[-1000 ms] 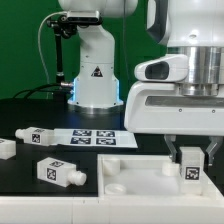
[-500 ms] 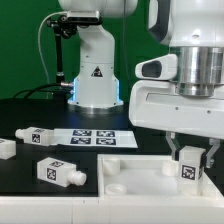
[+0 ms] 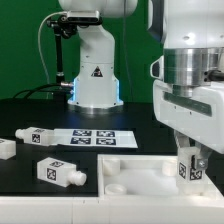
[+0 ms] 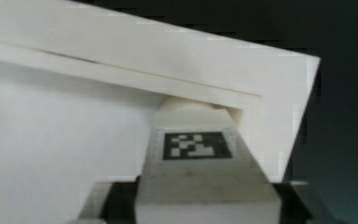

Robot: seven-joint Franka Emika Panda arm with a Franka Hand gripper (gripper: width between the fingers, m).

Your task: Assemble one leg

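My hand [image 3: 190,165] is clenched on the leg [image 3: 187,168], holding it upright at a corner socket of the white panel [image 3: 135,178], and I judge any tilt or offset could jam it against the rim.

The arm stands at the exterior view's right, wrist vertical. The gripper [image 3: 189,165] points straight down, its fingers [image 3: 198,166] closed on the leg [image 3: 187,169].
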